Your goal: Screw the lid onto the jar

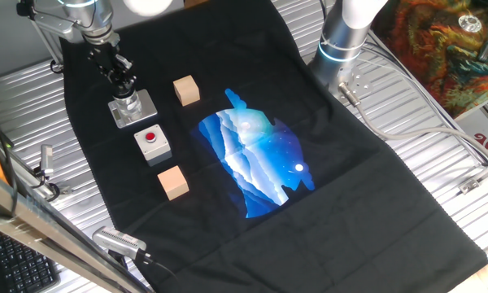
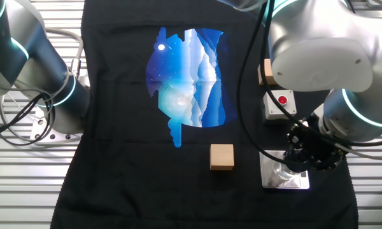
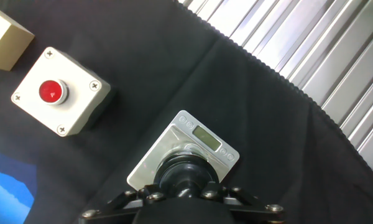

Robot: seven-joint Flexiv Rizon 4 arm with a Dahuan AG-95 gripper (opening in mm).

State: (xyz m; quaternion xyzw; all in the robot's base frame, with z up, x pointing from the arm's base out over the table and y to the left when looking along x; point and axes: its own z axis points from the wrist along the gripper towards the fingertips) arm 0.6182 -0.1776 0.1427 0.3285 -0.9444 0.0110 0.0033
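The jar (image 1: 128, 104) is a small pale cylinder standing upright on a grey digital scale at the far left of the black cloth. It also shows in the other fixed view (image 2: 282, 172). My gripper (image 1: 124, 86) stands straight above the jar with its fingers down around the top. In the hand view the round black lid (image 3: 186, 169) sits on top of the jar over the scale, and my gripper (image 3: 185, 188) is shut on it. The jar's body is hidden under the lid there.
A grey box with a red button (image 1: 152, 141) stands just in front of the jar. One wooden cube (image 1: 186, 89) lies to the jar's right and another (image 1: 172, 181) lies nearer the front. A blue picture (image 1: 256, 159) fills the cloth's middle. Ribbed metal table surrounds the cloth.
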